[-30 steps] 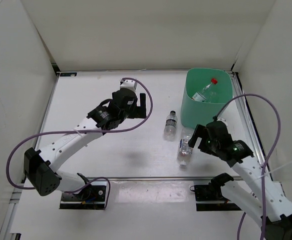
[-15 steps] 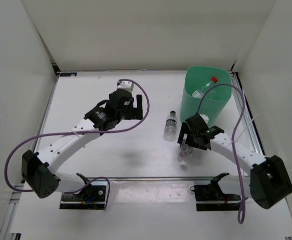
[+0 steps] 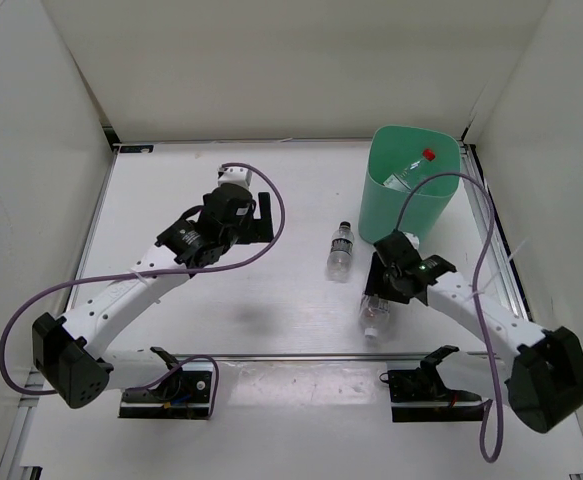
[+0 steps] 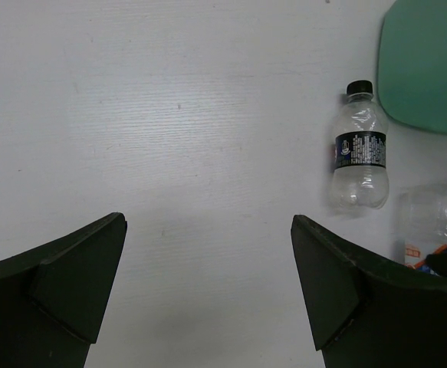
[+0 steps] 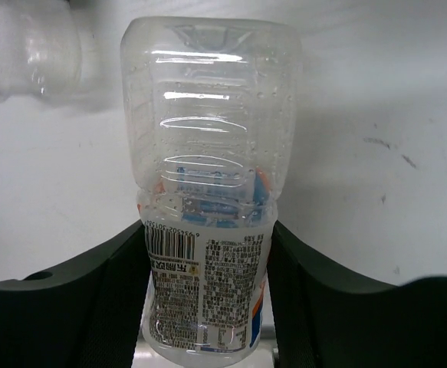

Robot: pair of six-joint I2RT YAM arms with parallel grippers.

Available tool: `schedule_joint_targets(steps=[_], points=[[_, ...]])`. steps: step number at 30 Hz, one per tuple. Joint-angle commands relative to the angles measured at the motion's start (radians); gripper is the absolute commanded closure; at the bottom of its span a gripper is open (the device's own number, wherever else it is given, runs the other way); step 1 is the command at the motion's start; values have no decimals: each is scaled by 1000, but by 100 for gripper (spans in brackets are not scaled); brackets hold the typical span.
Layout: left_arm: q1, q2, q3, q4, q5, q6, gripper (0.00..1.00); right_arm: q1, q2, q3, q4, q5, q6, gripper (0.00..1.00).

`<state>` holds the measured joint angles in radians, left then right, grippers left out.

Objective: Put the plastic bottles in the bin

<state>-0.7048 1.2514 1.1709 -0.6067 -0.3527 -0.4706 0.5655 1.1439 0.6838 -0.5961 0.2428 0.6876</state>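
Observation:
A clear plastic bottle with a white printed label (image 5: 208, 222) lies on the table (image 3: 373, 313), and my right gripper (image 5: 208, 234) (image 3: 383, 288) is shut on it, both fingers pressed against the label. A second bottle with a black cap and dark label (image 3: 342, 250) (image 4: 359, 157) lies just left of the mint-green bin (image 3: 379, 215) (image 4: 426, 69). A red-capped bottle (image 3: 411, 172) lies inside the bin. My left gripper (image 3: 261, 215) (image 4: 208, 291) hangs open over bare table, left of the black-capped bottle.
White walls close in the table on the left, back and right. The bin stands at the back right corner. Purple cables loop off both arms. The base of the black-capped bottle (image 5: 27, 50) shows beyond the held one.
My right gripper moved in over the white-labelled bottle and closed on it. The left arm drew a little to the left and stayed open.

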Motion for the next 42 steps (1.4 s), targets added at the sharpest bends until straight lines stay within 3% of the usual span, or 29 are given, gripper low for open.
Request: schedule_joint_targets(steps=[1, 5, 7, 10, 11, 13, 16, 21, 23, 25, 27, 28, 31, 35, 42], points=[[5, -33, -5, -10, -25, -11, 0, 13, -120, 60, -152, -22, 16, 52], [24, -33, -14, -10, -34, -11, 0, 39, -249, 248, -275, 7, 4, 56], [24, -33, -14, -10, -34, -11, 0, 39, -250, 454, -332, 88, -17, 57], [24, -33, -14, -10, -34, -11, 0, 5, -142, 770, -370, 257, -81, 61], [24, -33, -14, -10, -25, -20, 0, -10, -112, 833, -348, 379, -106, 61], [24, -24, -14, -10, -3, -20, 0, -85, -17, 961, -224, 455, -207, 62], [24, -15, -14, -10, 23, -20, 0, -238, 117, 1045, -76, 457, -266, 62], [24, -6, 4, -10, 37, 6, 0, -413, 347, 1226, -42, 270, -229, 59], [33, -6, 15, -10, 37, 18, 0, -423, 404, 1226, -33, 218, -220, 52], [33, 3, 27, -10, 37, 29, 0, -434, 428, 1191, -24, 135, -220, 24], [42, 35, 70, -19, 150, 67, 0, -425, 428, 1180, -45, 142, -229, 12], [42, 46, 87, -28, 171, 67, 0, -424, 428, 1166, -63, 180, -196, 1], [42, 92, 128, -19, 216, 56, 0, -412, 328, 1130, -136, 253, -125, 0], [42, 170, 176, 24, 274, 67, 0, -412, 185, 995, -136, 133, -43, 0], [74, 464, 358, 123, 506, -11, 0, -308, -38, 763, -183, 49, -5, 0]])
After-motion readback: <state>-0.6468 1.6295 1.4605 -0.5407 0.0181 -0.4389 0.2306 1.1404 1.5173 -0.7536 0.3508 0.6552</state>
